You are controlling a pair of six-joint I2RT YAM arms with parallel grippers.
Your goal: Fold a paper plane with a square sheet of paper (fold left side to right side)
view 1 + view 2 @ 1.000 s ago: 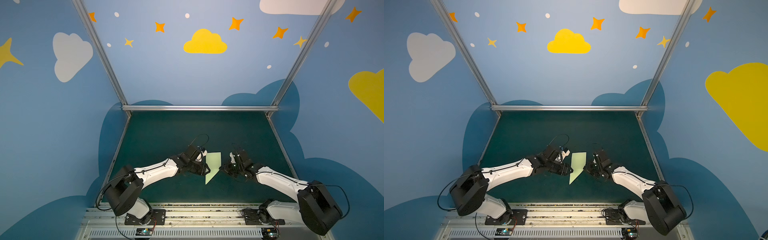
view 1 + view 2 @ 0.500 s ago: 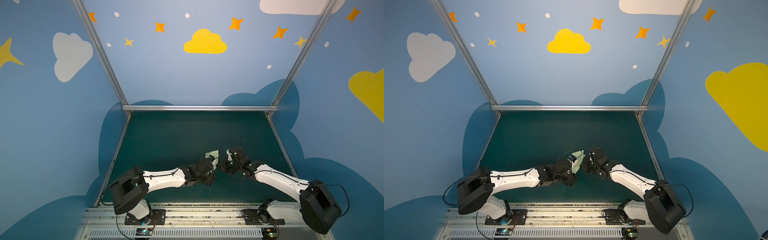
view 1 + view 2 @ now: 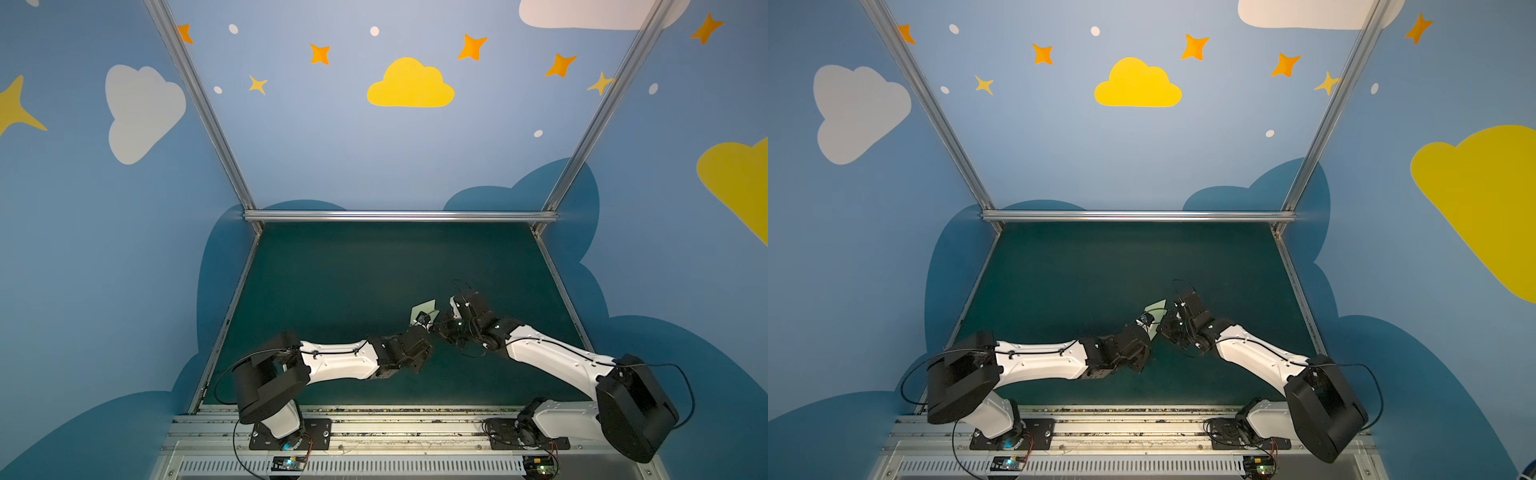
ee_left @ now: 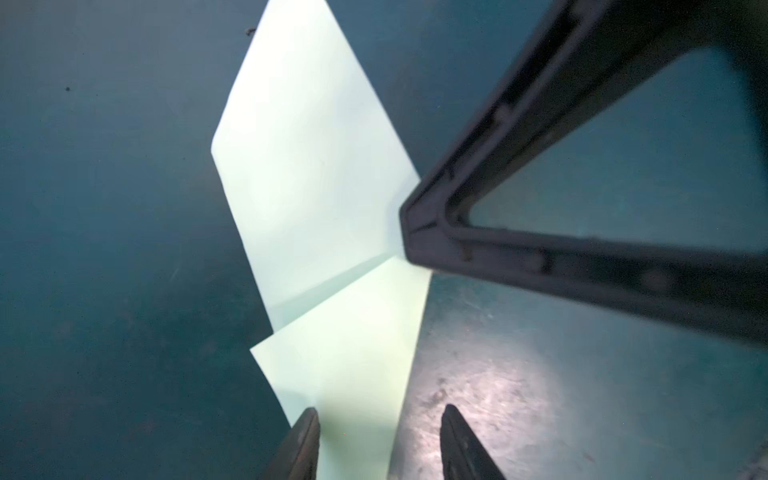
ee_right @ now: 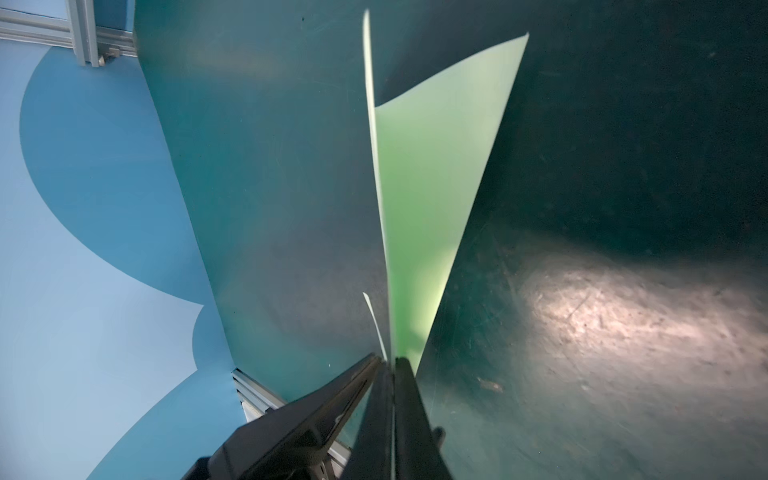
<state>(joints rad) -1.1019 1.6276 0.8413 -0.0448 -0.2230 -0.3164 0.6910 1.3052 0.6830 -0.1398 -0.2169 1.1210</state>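
Right gripper (image 5: 388, 359) clamps the creased paper (image 5: 432, 187) tight; left gripper (image 4: 380, 411), jaws apart astride it, should close squarely before folding.

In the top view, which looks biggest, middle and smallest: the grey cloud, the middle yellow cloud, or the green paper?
1. grey cloud
2. middle yellow cloud
3. green paper, far smallest and partly hidden

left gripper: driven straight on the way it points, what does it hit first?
The sheet of paper: its near flap lies between the left gripper's open fingers. Beyond it, probably the right gripper pinching the sheet's edge; depth unclear.
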